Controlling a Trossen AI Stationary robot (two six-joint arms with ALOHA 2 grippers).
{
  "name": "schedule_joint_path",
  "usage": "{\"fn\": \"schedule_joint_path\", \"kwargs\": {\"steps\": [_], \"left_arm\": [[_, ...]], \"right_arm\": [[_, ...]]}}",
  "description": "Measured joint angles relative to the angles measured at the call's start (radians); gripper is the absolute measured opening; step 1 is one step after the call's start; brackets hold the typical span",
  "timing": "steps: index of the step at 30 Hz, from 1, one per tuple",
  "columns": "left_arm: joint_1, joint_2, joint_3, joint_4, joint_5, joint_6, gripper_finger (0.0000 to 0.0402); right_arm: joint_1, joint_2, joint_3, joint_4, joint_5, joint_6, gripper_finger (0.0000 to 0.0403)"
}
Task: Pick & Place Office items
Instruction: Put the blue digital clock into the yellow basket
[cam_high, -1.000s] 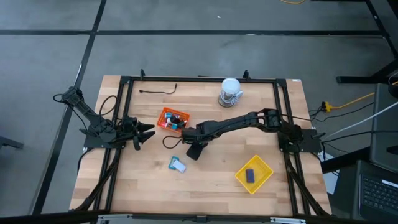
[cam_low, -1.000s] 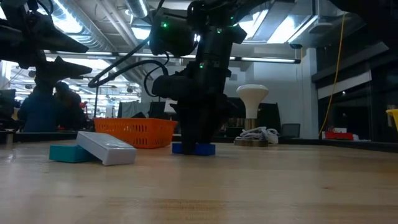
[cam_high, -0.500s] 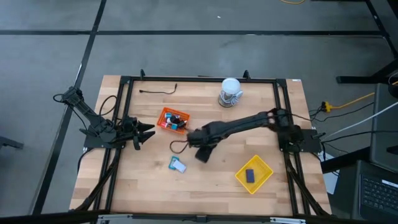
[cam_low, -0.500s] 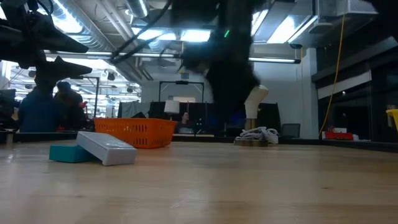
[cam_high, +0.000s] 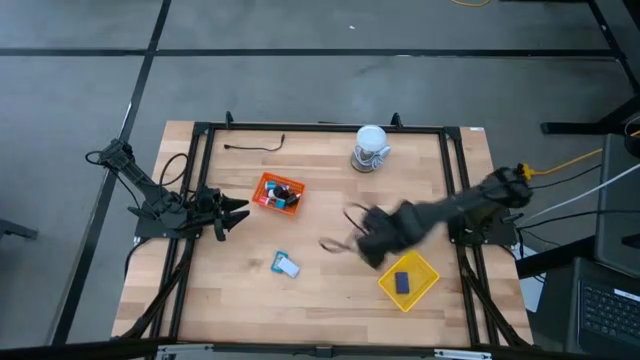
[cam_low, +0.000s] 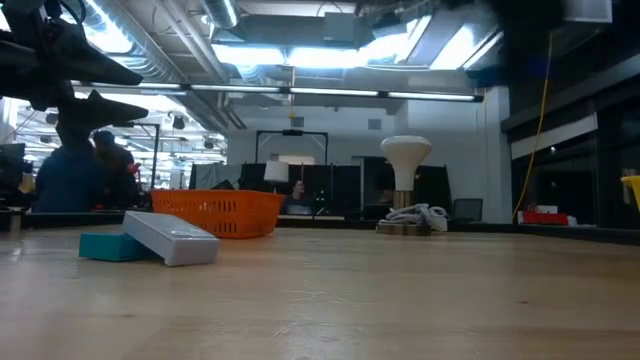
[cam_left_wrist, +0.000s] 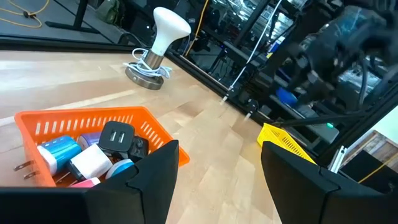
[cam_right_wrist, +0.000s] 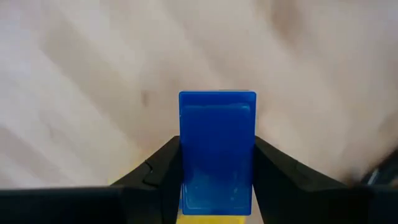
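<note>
My right gripper (cam_high: 373, 243) hangs over the table just left of the yellow mesh tray (cam_high: 425, 270), shut on a blue block (cam_right_wrist: 217, 149). One navy block (cam_high: 401, 282) lies in the yellow tray. The orange mesh tray (cam_high: 263, 184) holds several small pieces, among them a black plug (cam_left_wrist: 117, 135), a white block and a light blue one. A teal block (cam_low: 108, 246) and a white block (cam_low: 172, 238) lie together on the wood near the table's front. My left gripper (cam_high: 237, 212) waits open at the left, beside the orange tray (cam_left_wrist: 74, 122). My right gripper pinches the blue block between its two fingers (cam_right_wrist: 160, 168), one on each long side (cam_right_wrist: 186, 162). The fingers point down at the table. The block is lifted clear of the wood, and its far end sticks out past the fingertips.
A white-and-grey lamp (cam_high: 370, 148) stands near the far edge, with a black cable (cam_high: 255, 146) to its left. The black frame rails (cam_high: 452, 170) run along the table's sides. Bare wood lies between the two trays and along the near edge. A person (cam_low: 70, 170) shows beyond the table.
My right gripper has risen from the table beside the orange tray with the blue block, which stood on the wood a second ago. It has swung toward the table's right and near side, to the yellow tray, leaving the low view.
</note>
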Motion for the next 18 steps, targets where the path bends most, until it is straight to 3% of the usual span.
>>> {"fn": "schedule_joint_path", "kwargs": {"steps": [4, 9, 13, 18], "left_arm": [[0.0, 0.0, 0.0, 0.0, 0.0, 0.0, 0.0223], [0.0, 0.0, 0.0, 0.0, 0.0, 0.0, 0.0223], [0.0, 0.0, 0.0, 0.0, 0.0, 0.0, 0.0223], [0.0, 0.0, 0.0, 0.0, 0.0, 0.0, 0.0223]], "right_arm": [[0.147, -0.087, -0.199, 0.088, -0.083, 0.296, 0.0153], [0.297, -0.127, -0.41, 0.357, -0.164, 0.588, 0.0153], [0.337, -0.12, -0.503, 0.469, -0.155, 0.709, 0.0153], [0.343, -0.12, -0.564, 0.508, -0.156, 0.742, 0.0153]]}}
